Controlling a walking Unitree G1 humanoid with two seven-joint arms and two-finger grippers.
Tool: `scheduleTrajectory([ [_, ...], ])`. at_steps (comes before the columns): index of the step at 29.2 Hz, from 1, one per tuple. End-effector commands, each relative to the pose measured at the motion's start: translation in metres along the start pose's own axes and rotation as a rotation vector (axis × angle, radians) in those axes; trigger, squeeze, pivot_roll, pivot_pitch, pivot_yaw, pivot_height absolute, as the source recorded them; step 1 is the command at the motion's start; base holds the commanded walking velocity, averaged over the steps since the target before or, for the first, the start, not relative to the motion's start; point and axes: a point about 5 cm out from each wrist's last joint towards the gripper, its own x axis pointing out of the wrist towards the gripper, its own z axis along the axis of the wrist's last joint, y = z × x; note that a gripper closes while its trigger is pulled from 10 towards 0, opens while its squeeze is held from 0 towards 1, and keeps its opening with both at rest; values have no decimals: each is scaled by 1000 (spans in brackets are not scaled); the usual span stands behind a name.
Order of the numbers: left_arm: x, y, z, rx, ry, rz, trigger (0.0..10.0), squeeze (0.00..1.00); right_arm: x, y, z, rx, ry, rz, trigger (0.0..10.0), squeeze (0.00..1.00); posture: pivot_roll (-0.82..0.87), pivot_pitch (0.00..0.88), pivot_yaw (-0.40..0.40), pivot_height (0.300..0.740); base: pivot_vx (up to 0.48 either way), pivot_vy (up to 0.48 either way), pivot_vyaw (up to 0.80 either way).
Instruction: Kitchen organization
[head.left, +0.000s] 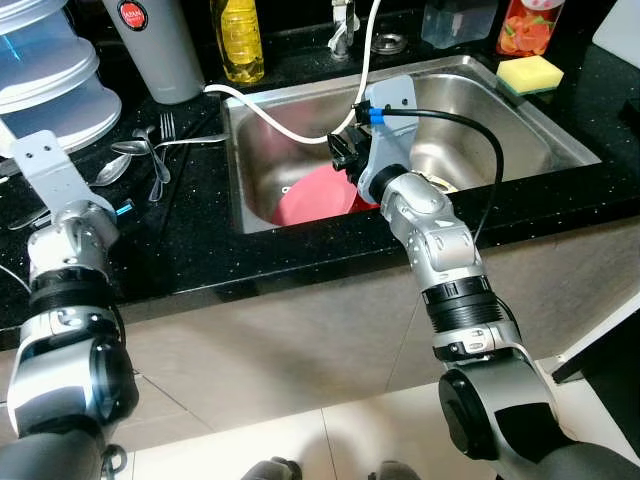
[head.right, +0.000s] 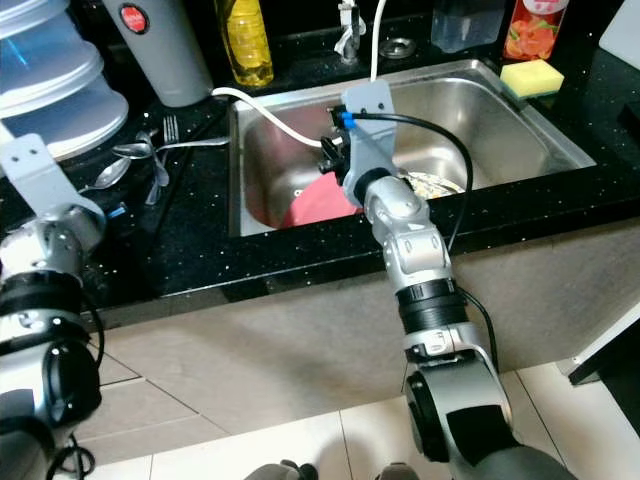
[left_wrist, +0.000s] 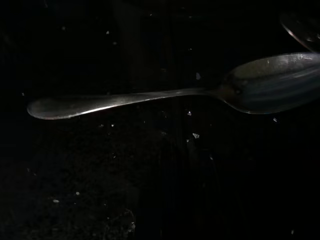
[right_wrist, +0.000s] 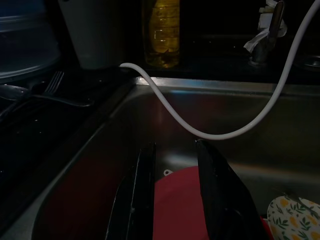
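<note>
A red plate (head.left: 315, 195) lies at the bottom of the steel sink (head.left: 520, 110), with a floral dish (right_wrist: 295, 217) beside it. My right gripper (right_wrist: 176, 147) points level above the sink, higher than the counter top. It is open, and the plate shows through the gap between its black fingers. Spoons (head.left: 112, 170) and a fork (head.left: 165, 150) lie on the black counter left of the sink. My left arm (head.left: 70, 240) hovers over the counter near them, and its wrist view looks down on a spoon (left_wrist: 270, 82).
A white hose (head.left: 280, 120) droops from the faucet (head.left: 343, 30) across the sink to the counter. Behind stand a yellow bottle (head.left: 238, 40), a grey jug (head.left: 155, 50) and stacked pale containers (head.left: 50, 80). A yellow sponge (head.left: 530, 72) sits at the sink's far right corner.
</note>
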Motion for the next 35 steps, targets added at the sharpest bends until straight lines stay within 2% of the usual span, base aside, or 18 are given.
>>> scheduleTrajectory([
  [1, -6, -4, 12, 63, -123, -14, 10000, 0, 1, 5, 0, 7, 2, 17, 10000, 0, 135, 88, 72, 740, 0, 0, 0],
  [2, -13, -11, 31, 71, -226, -48, 10000, 0, 1, 5, 0, 7, 2, 18, 10000, 0, 135, 88, 72, 740, 0, 0, 0],
  [3, -13, -11, 31, 71, -226, -48, 10000, 0, 1, 5, 0, 7, 2, 18, 10000, 0, 135, 88, 72, 740, 0, 0, 0],
  [4, -19, -15, 42, 76, -290, -73, 10000, 0, 1, 5, 0, 7, 2, 19, 10000, 0, 135, 88, 72, 740, 0, 0, 0],
  [6, -26, -22, 54, 106, -355, -104, 10000, 0, 2, 6, 0, 7, 2, 21, 10000, 0, 138, 83, 70, 740, 0, 0, 0],
  [8, -26, -22, 54, 106, -355, -104, 10000, 0, 2, 6, 0, 7, 2, 21, 10000, 0, 138, 83, 70, 740, 0, 0, 0],
  [14, -51, -56, 65, 246, -462, -303, 10000, 0, 3, 6, 1, 8, -2, 20, 10000, 0, 136, 78, 72, 740, 0, 0, 0],
  [16, -51, -56, 65, 246, -462, -303, 10000, 0, 3, 6, 1, 8, -2, 20, 10000, 0, 136, 78, 72, 740, 0, 0, 0],
  [17, -59, -68, 61, 298, -483, -360, 10000, 0, 3, 6, 1, 7, -2, 19, 10000, 0, 135, 75, 74, 740, 0, 0, 0],
  [21, -65, -80, 55, 349, -478, -415, 10000, 0, 3, 6, 1, 7, -3, 19, 10000, 0, 134, 74, 74, 740, 0, 0, 0],
  [22, -65, -83, 50, 359, -451, -432, 10000, 0, 3, 6, 1, 7, -3, 19, 10000, 0, 135, 69, 76, 740, 0, 0, 0],
  [25, -53, -88, 23, 331, -204, -474, 10000, 0, 3, 6, 1, 7, -6, 17, 10000, 0, 131, 62, 84, 740, 0, 0, 0],
  [26, -53, -88, 23, 331, -204, -474, 10000, 0, 3, 6, 1, 7, -6, 17, 10000, 0, 131, 62, 84, 740, 0, 0, 0],
  [27, -50, -84, 18, 333, -161, -479, 10000, 1000, 3, 6, 1, 7, -8, 16, 10000, 0, 128, 62, 87, 740, 0, 0, 0],
  [28, -48, -78, 17, 326, -130, -476, 10000, 1000, 2, 4, 1, 7, -9, 12, 10000, 0, 128, 61, 91, 740, 0, 0, 0],
  [29, -48, -78, 17, 326, -130, -476, 10000, 1000, 2, 4, 1, 7, -9, 12, 10000, 0, 128, 61, 91, 740, 0, 0, 0],
  [32, -44, -54, 13, 322, -57, -479, 10000, 1000, 0, 2, -2, 8, -2, 5, 10000, 0, 142, 58, 91, 740, 0, 0, 0],
  [35, -42, -45, 8, 322, -22, -492, 10000, 1000, 0, 4, -3, 10, 0, 10, 10000, 0, 145, 57, 88, 740, 0, 0, 0],
])
